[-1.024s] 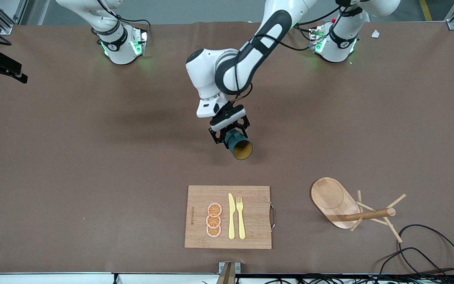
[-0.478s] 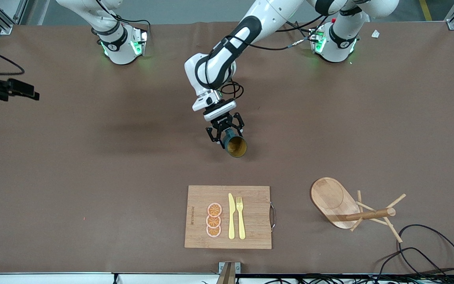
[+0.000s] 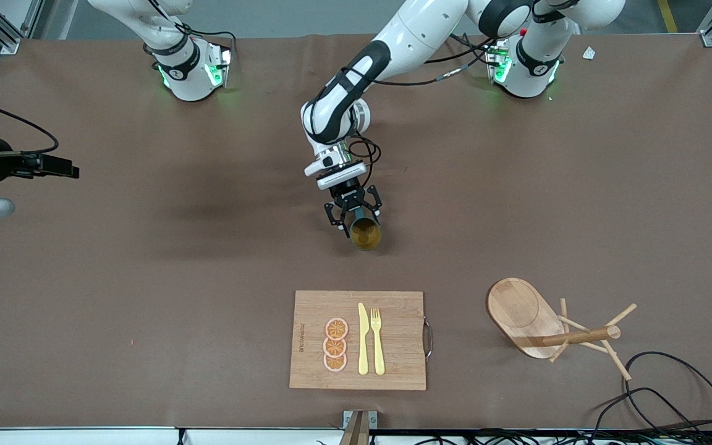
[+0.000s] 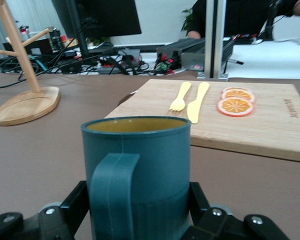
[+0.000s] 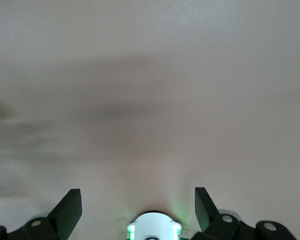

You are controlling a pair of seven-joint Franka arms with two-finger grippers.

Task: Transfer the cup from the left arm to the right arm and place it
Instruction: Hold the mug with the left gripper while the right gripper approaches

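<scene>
Cup (image 3: 366,232) sits clamped in the left gripper (image 3: 353,213) over mid-table. Right gripper (image 5: 138,207) hovers with fingers spread wide.

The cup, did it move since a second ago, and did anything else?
The left pincer, shut on the cup, lowered it a little and turned its mouth more toward the front camera. The right pincer, open, came in over the right arm's end of the table. The cutting board and wooden rack stayed put.
</scene>
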